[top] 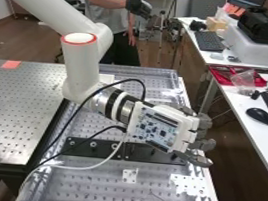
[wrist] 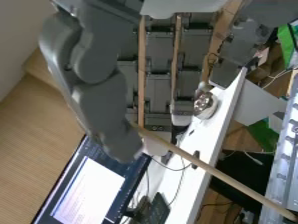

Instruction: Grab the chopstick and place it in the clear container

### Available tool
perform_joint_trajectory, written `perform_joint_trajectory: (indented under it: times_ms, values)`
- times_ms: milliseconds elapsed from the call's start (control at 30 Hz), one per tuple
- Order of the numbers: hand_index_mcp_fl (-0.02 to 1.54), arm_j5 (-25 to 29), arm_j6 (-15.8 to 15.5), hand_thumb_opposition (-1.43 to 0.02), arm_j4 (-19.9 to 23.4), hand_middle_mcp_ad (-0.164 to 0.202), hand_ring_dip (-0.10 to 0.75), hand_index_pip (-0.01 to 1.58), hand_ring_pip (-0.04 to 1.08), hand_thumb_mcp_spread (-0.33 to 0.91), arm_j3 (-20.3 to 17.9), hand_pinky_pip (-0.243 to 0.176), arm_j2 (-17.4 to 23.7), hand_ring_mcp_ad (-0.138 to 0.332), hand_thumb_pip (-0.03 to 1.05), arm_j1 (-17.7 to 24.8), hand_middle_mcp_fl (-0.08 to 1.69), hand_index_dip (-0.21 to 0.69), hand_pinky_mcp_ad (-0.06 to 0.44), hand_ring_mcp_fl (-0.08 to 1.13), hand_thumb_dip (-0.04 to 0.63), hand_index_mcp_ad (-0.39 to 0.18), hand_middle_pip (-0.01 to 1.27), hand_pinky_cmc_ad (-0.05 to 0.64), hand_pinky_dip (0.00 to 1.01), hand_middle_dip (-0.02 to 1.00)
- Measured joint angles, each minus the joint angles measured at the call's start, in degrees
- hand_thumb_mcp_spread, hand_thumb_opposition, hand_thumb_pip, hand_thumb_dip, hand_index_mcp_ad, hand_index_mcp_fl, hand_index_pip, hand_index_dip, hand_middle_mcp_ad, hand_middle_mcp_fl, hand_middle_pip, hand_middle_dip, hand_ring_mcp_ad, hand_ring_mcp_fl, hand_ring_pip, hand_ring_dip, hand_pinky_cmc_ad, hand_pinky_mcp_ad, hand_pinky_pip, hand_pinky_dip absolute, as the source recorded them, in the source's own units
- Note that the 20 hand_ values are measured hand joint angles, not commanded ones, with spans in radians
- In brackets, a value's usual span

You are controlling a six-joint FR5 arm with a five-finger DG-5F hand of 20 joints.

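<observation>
Perforated metal bench point(top: 103, 199), with a chopstick point(wrist: 223, 176) pinched in the robot's hand point(top: 184, 128) over one long side

Slim, straight and pale wooden, the chopstick is up off the bench. In the wrist view one end lies at the grip and its long free length slants away from there. The hand point(wrist: 96, 102) is mostly closed: its dark grey fingertips point(wrist: 121, 145) come together on the stick near that end, leaving little room between them.

A blue-and-white circuit board point(top: 157, 126) sits on the hand's white housing. Behind it, the white arm point(top: 80, 66) bends down over the bench, and dark and pale cables loop beside the wrist.

Below the hand in the high view, a black bar point(top: 94, 146) with round fittings lies across the metal. Nearer the bench's near end are a small white bracket point(top: 130, 176) and a larger white perforated plate point(top: 190, 185).

Farther out, a white desk point(top: 236, 104) carries a red tray point(top: 220, 75) with crumpled clear plastic point(top: 246, 80) on it, a black computer mouse point(top: 259, 116) and a dark keyboard point(top: 208, 41). The wrist view takes in a lit monitor point(wrist: 90, 187) beyond the fingertips. Across from the desk, an orange-red patch point(top: 11, 65) lies on a dark perforated tabletop point(top: 20, 114).
</observation>
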Motion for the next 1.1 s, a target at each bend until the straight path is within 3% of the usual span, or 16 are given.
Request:
perform_joint_trajectory:
  times_ms: [133, 233, 333, 633, 1100]
  values:
    - [0.46, -0.6, 2.1, -0.9, 1.2, 0.009, 0.508, 1.09, 0.07, 0.53, -0.9, 0.08, 0.1, 0.03, 0.6, -0.2, 0.72, 0.0, 0.26, 0.51, 0.29, -0.087, 0.61, 0.443, 0.28, 0.63]
    - [0.4, -0.1, 3.0, -0.86, 2.3, 0.009, 0.494, 1.08, 0.08, 0.5, -1.9, 0.035, 0.4, 0.037, 0.62, -0.2, 0.69, -0.01, 0.262, 0.48, 0.278, -0.087, 0.58, 0.431, 0.32, 0.6]
    - [0.37, 0.5, 4.6, -0.83, 3.3, 0.007, 0.492, 1.08, 0.07, 0.5, -3.2, 0.017, 0.7, 0.037, 0.65, -0.3, 0.67, -0.019, 0.262, 0.45, 0.278, -0.087, 0.55, 0.408, 0.34, 0.6]
    - [0.38, 1.2, 8.9, -0.79, 5.6, 0.009, 0.48, 1.06, 0.09, 0.49, -7.1, -0.012, 1.6, 0.056, 0.65, 0.2, 0.63, -0.026, 0.258, 0.4, 0.278, -0.087, 0.55, 0.37, 0.41, 0.58]
    - [0.47, 2.8, 10.3, -0.79, 4.7, 0.009, 0.48, 1.04, 0.1, 0.49, -7.5, -0.03, 0.2, 0.051, 0.65, 1.2, 0.63, -0.026, 0.258, 0.39, 0.269, -0.087, 0.57, 0.358, 0.43, 0.58]
